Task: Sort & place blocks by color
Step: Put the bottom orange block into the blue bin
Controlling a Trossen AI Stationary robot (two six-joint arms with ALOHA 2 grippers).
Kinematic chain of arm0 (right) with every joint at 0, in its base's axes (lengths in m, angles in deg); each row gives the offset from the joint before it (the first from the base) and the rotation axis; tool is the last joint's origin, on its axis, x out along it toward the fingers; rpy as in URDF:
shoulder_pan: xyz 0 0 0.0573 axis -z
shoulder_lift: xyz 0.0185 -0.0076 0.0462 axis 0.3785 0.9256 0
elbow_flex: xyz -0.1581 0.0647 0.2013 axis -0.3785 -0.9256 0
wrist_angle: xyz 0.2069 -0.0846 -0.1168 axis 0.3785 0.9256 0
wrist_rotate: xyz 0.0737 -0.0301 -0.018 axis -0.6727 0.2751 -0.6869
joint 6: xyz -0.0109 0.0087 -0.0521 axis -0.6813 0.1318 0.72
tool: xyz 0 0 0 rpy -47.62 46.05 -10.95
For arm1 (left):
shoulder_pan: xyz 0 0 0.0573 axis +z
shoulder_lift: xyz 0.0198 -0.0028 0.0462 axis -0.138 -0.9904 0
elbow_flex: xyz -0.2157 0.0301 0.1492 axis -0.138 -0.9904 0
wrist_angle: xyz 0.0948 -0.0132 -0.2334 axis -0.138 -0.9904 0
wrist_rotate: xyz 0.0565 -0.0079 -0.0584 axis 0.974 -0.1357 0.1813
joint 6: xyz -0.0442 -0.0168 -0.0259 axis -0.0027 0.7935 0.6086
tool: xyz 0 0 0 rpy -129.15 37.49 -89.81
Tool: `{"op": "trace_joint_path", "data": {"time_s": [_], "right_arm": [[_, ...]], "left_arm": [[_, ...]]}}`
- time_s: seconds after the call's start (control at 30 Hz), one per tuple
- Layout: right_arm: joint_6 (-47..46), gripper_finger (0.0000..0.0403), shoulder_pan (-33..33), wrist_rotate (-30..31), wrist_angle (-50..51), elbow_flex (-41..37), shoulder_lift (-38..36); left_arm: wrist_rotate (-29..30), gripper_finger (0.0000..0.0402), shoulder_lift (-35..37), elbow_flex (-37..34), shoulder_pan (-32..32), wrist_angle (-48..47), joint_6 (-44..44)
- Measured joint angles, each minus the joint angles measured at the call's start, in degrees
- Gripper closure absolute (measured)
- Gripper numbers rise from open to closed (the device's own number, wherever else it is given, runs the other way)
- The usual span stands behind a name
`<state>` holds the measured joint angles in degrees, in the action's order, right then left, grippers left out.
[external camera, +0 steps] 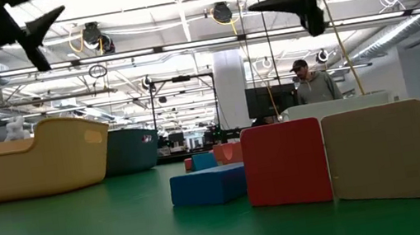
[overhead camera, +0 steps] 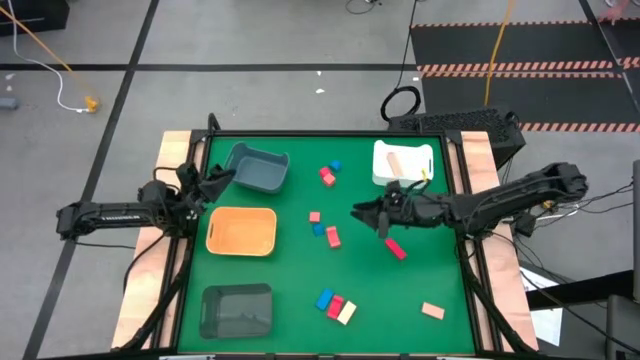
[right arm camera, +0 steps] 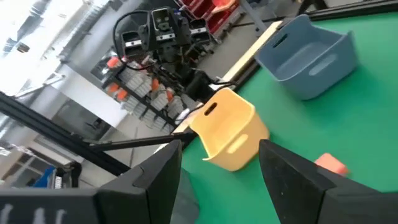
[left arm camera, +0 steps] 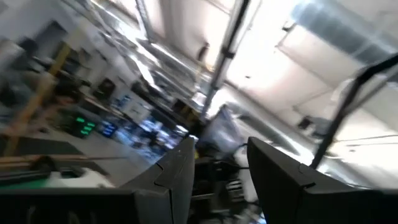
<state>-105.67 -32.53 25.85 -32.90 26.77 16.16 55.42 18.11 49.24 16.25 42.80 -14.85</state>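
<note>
Right gripper (overhead camera: 360, 211) hovers over the green table (overhead camera: 290, 320) at centre-right of the high view, fingers parted with nothing between them. Left gripper (overhead camera: 222, 176) sits at upper left beside the grey tray (overhead camera: 258, 168), above the orange tray (overhead camera: 241, 231), jaws apart and empty too. Blocks (overhead camera: 325, 236) lie scattered mid-table and bottom centre; one tan block (overhead camera: 396, 160) rests in the white tray (overhead camera: 425, 152).

Grouped around the orange plastic tray (overhead camera: 241, 231) on green felt tabletop (overhead camera: 300, 290): blue-grey tray (overhead camera: 258, 168) behind, dark grey tray (overhead camera: 237, 310) in front, white tray (overhead camera: 403, 162) far across.
</note>
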Motion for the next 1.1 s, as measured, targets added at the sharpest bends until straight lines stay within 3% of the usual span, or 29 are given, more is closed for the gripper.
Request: {"op": "trace_joint_path", "data": {"time_s": [0.23, 0.47, 0.63, 0.83, 1.1], "right_arm": [[1.2, 0.0197, -1.7, 0.1, -8.4, 2.7, 6.1], [9.3, 0.0197, -3.3, 0.3, -7.1, 11.7, 8.8], [8.3, 0.0197, -5.7, 5.1, -1.2, 16.0, 9.8], [7.4, 0.0197, -10.6, 10.2, -0.8, 18.2, 12.4], [1.1, 0.0197, -14.3, 19.8, -1.1, 23.9, 22.2]], "left_arm": [[-8.6, 0.0252, -3.7, 5.9, -1.6, -0.2, 1.5], [-9.2, 0.0252, -8.7, 10.5, -3.6, -0.6, -5.5], [-9.2, 0.0252, -10.8, 11.7, -3.6, -0.5, -2.4], [-9.2, 0.0252, -10.8, 11.7, -3.6, -0.9, 2.7], [-10.0, 0.0252, -10.8, 11.7, -3.6, -1.2, 1.0]]}}
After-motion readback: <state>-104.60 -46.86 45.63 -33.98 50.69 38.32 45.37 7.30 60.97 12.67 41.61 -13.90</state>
